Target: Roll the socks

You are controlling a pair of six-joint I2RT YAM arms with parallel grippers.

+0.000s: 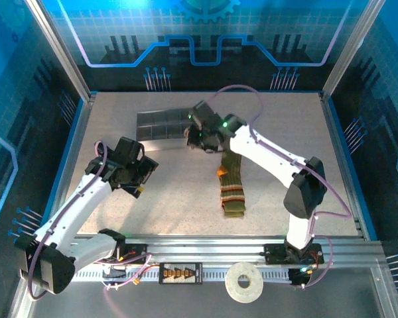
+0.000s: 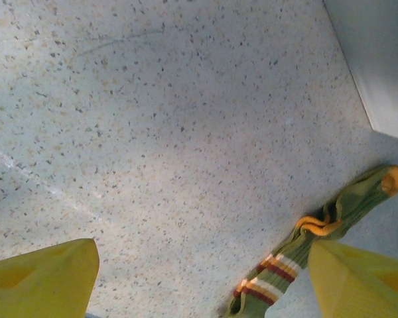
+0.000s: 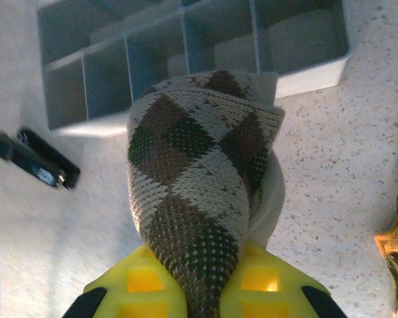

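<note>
Right gripper (image 3: 202,281): its two yellow moulded fingers (image 3: 142,285) are clamped close together on the argyle sock (image 3: 196,179). The sock rises out of the jaws as a rounded, folded lobe. Its knit is coarse, with beige, brown and dark diamonds, and a plain pale layer shows along its right flank.

Behind the sock stands the grey tray (image 3: 312,69), smooth and hard-walled, with thin straight partitions making rectangular cells. The top of the sock overlaps the tray's near rim in the wrist view; whether they touch cannot be told.

The table (image 1: 106,126) is matt, pale and finely speckled like terrazzo. In the top view the tray sits toward the far side, near the middle, with the right gripper at its right end.

The green sock (image 1: 233,189) lies flat as a long, narrow ribbed strip. It runs from just below the right gripper toward the near edge and carries thin orange and dark bands.

Left gripper (image 2: 202,248): the jaws stand wide apart with nothing between them, over bare table well left of the green sock. In its wrist view the sock's orange toe points away, and the striped end lies left of the right-hand finger.

Open surface lies on the left side and along the near edge. A blue rim bounds the sides of the table, and a metal rail bounds the near edge.
</note>
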